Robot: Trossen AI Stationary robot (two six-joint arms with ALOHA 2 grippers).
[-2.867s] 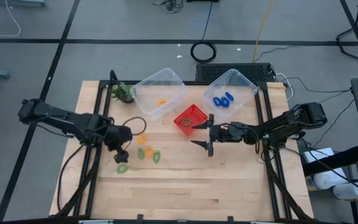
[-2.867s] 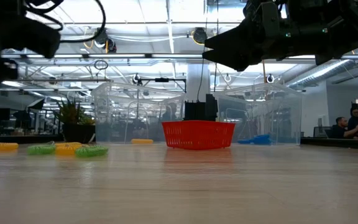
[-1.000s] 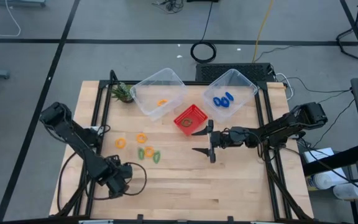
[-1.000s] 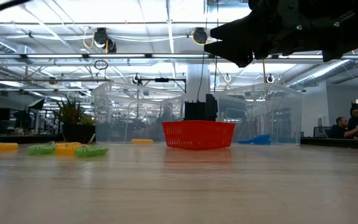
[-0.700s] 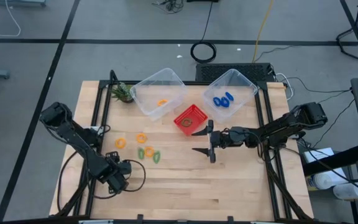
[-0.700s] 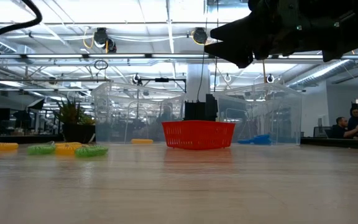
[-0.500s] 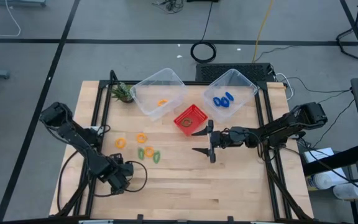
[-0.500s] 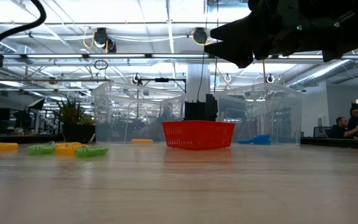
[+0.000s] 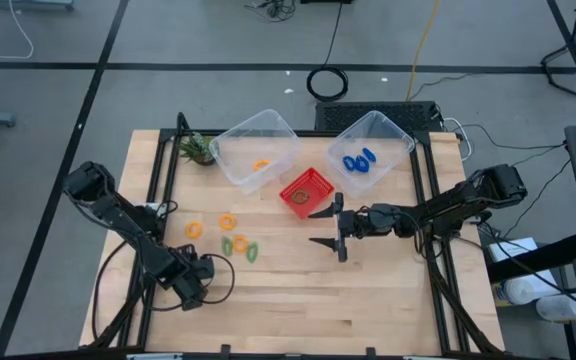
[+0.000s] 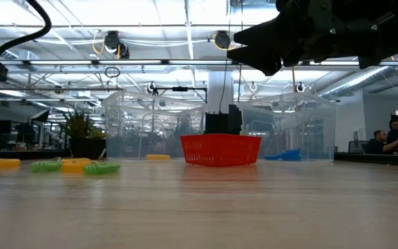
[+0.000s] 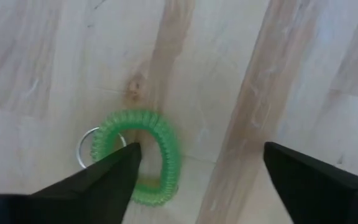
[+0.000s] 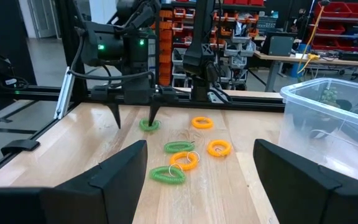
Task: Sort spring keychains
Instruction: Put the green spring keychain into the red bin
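Observation:
My left gripper is open and points down near the table's near-left part, over a single green spring keychain. One fingertip stands at that loop, beside its metal ring; the other is off to its side. Farther in, several orange and green keychains lie flat on the wood. My right gripper hangs open and empty above the table, just near of the red basket. My left gripper comes at the green keychain from above, one fingertip at the loop's edge, the loop lying flat on the table. Whether that finger touches the coil, I cannot tell.
Two clear bins stand at the far side: the left one holds an orange keychain, the right one blue ones. A small plant sits at the far-left corner. Bare wood lies toward the near edge.
My left gripper has moved down and a little toward the near edge, closing in on the single green keychain. My right arm has kept still, and no keychain has shifted.

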